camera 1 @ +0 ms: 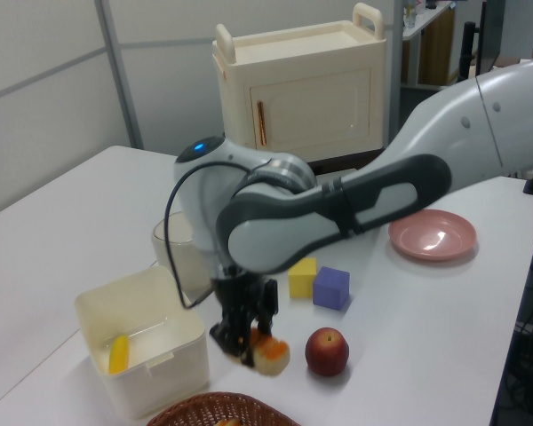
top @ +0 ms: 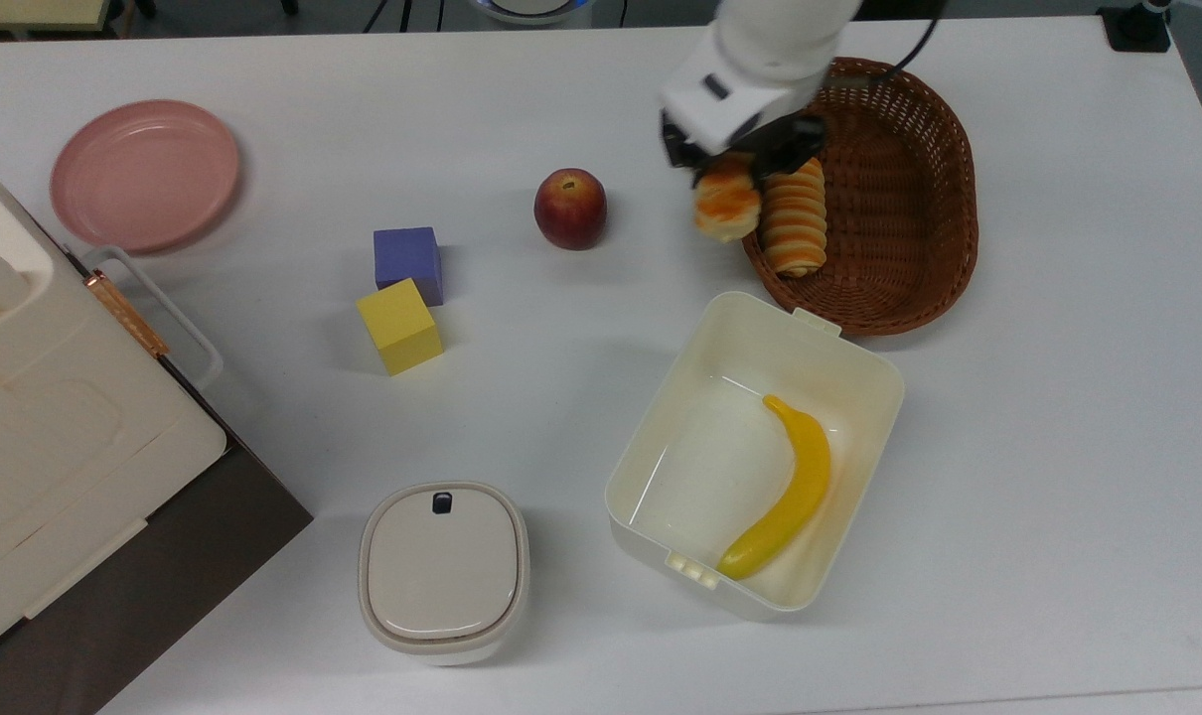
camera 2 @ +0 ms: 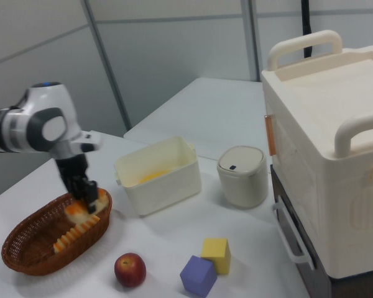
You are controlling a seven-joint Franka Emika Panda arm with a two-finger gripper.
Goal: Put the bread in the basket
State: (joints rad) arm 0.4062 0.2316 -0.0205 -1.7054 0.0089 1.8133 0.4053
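Wicker basket (top: 919,199) at the top view's far right has open floor right of the spiral roll (top: 795,214), room for a drop. Gripper (top: 738,159), clamped on the bread (top: 727,204), carries it aloft at the basket's left rim, likely to clear that edge; the apple (top: 570,208) lies well left

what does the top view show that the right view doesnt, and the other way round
Top view alone: the pink plate and the whole banana lying in the cream tub. Right view alone: the cabinet's top handles and the wall panels behind the table. Both: the gripper holding the bread at the basket rim beside the spiral roll, plus apple and cubes.
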